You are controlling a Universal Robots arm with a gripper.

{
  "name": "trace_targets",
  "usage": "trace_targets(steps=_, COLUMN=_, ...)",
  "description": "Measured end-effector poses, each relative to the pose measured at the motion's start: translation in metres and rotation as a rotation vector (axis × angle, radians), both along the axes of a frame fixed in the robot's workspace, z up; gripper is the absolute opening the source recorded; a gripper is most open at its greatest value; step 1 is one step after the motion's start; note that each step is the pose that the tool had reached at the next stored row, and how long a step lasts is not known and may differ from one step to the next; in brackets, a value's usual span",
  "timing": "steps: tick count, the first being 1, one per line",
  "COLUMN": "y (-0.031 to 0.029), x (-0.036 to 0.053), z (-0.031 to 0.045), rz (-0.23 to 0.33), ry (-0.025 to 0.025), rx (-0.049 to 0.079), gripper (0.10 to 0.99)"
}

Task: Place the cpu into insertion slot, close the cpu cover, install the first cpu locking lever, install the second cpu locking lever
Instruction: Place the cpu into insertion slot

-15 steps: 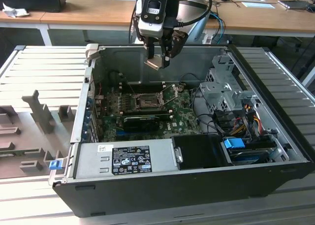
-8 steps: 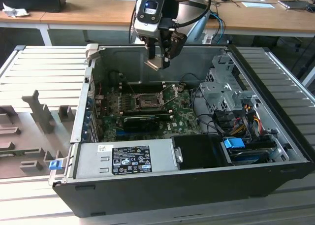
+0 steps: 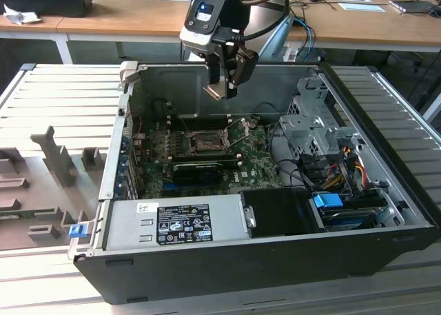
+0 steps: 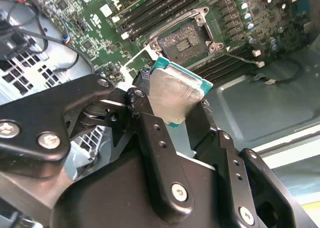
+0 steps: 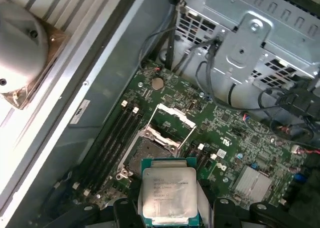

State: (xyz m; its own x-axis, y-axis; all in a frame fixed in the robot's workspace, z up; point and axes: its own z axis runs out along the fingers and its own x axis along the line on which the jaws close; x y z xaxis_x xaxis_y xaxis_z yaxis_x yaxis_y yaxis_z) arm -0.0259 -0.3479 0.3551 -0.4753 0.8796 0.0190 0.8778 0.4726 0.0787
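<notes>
The cpu, a flat square chip with a silver top and green edge, hangs above the open computer case in my gripper, which is shut on its sides. In the second wrist view the black fingers clamp the cpu above and short of the insertion slot. The first wrist view has the cpu just off the edge of the empty dark insertion slot. The cpu cover stands swung open beside it. In the exterior view the insertion slot lies on the green motherboard, well below the gripper.
Empty memory slots flank the socket. A black card lies across the board in front of it, and the power supply fills the case's front. A metal drive cage and cables sit on the exterior view's right. A grey fixture tray lies outside the case.
</notes>
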Motion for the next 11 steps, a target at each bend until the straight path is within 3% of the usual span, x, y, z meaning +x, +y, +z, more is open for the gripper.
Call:
trace_targets(steps=7, y=0.0000, x=0.0000, z=-0.0021, rz=-0.111, ry=0.0000, rx=0.000, gripper=0.525)
trace_targets(steps=9, y=0.0000, x=0.0000, z=-0.0037, rz=-0.176, ry=0.0000, rx=0.000, gripper=0.525)
trace_targets(steps=11, y=0.0000, x=0.0000, z=-0.0046, rz=-0.203, ry=0.0000, rx=0.000, gripper=0.525)
